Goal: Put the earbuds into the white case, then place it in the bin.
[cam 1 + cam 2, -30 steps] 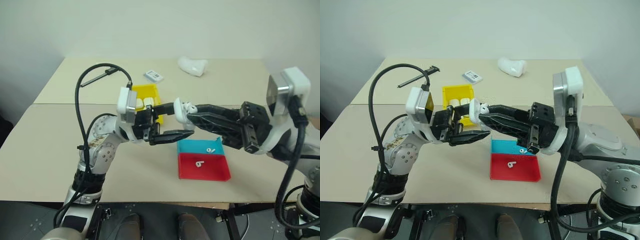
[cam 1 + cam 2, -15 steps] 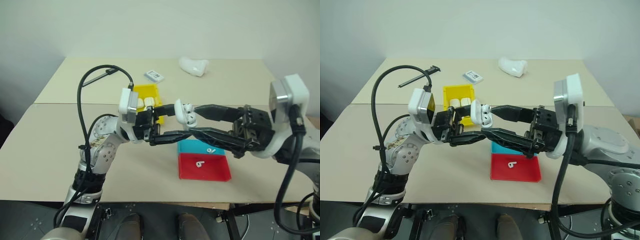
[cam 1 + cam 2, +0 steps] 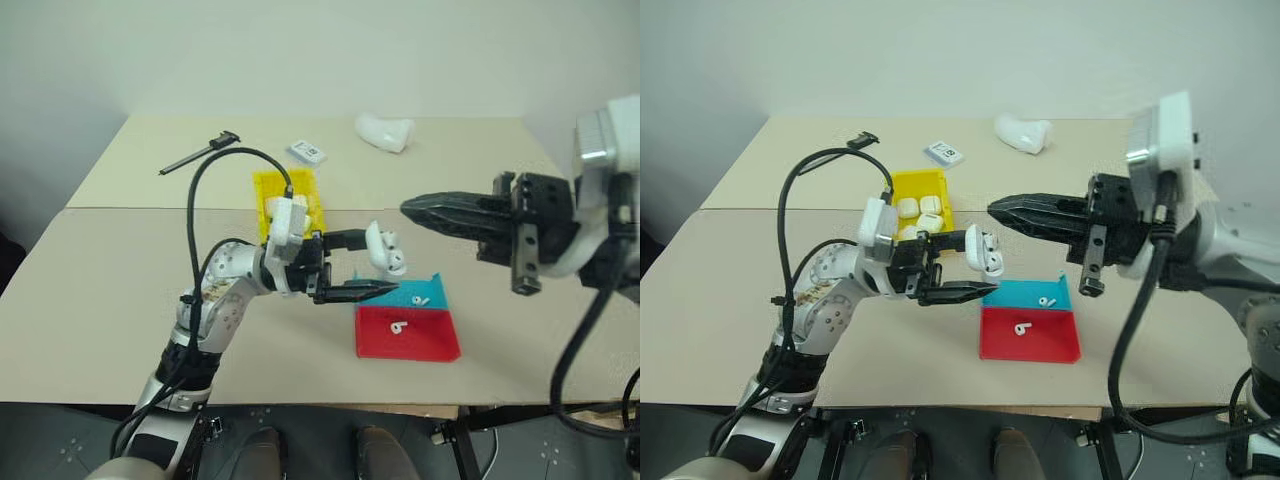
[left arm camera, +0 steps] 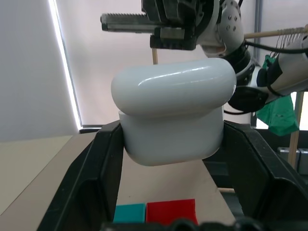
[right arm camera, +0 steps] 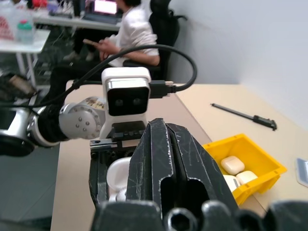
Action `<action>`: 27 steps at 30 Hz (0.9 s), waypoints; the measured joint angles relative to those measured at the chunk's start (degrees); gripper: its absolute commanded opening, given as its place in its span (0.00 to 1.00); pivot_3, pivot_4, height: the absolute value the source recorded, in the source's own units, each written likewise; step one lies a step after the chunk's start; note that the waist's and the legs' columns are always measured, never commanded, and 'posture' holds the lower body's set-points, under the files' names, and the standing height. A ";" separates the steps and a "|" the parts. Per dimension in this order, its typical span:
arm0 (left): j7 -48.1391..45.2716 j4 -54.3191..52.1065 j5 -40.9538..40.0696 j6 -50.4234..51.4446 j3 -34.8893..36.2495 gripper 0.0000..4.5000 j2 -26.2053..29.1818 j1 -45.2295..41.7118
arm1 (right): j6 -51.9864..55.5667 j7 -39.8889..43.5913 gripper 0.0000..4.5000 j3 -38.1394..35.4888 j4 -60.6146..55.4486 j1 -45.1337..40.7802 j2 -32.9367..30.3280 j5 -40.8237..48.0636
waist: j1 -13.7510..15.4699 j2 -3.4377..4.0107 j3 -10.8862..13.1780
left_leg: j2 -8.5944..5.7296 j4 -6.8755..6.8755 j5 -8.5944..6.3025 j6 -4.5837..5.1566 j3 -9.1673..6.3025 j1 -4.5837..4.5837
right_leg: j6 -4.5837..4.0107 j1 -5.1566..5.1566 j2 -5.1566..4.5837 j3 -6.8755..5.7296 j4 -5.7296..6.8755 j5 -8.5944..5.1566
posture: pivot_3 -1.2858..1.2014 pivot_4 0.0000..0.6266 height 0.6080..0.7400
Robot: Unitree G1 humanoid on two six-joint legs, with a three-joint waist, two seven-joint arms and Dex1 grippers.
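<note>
Left wrist view shows you the white case (image 4: 173, 115) clamped between the left end effector's (image 3: 362, 265) two black fingers, lid swung partly up. Your right end effector (image 3: 415, 208) hangs just beside it, apart, fingers pressed together on nothing. Two earbuds (image 3: 402, 327) lie below in the red tray (image 3: 420, 340) and the blue tray (image 3: 392, 296). Behind on the desk (image 3: 100, 290) sits the bin (image 3: 915, 185).

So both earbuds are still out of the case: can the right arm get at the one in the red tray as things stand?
Probably yes. The earbud lies uncovered in the shallow red tray, and the shut right pincer hangs above it with nothing between them.
</note>
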 measured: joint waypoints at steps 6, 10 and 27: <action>0.11 1.82 3.09 -0.77 -1.86 0.63 -0.94 -0.50 | 9.74 3.69 0.01 13.76 0.92 -17.60 -4.64 -5.37 | 0.16 0.03 0.01 | 0.06 -0.01 -0.06 0.10 0.02 -0.07 | -0.04 -0.06 -0.02 -0.07 -0.06 -0.03 | 0.52 0.24 1.00; 0.78 1.85 3.56 -1.17 -1.82 0.63 -1.12 -0.53 | 11.40 7.46 0.01 19.36 -0.12 -18.54 -5.13 -9.53 | 0.26 0.03 0.01 | -0.03 0.05 -0.07 0.11 0.04 -0.14 | 0.00 -0.07 -0.16 -0.08 -0.06 -0.02 | 0.52 0.24 1.00; 22.06 -5.22 8.13 -0.16 6.35 0.63 -1.52 2.90 | 7.87 0.37 0.01 -0.38 -1.80 -0.90 -0.41 -15.15 | 0.42 0.01 -0.01 | -0.01 0.06 -0.07 0.12 -0.11 -0.05 | 0.02 0.08 -0.15 -0.17 0.00 -0.02 | 0.52 0.24 1.00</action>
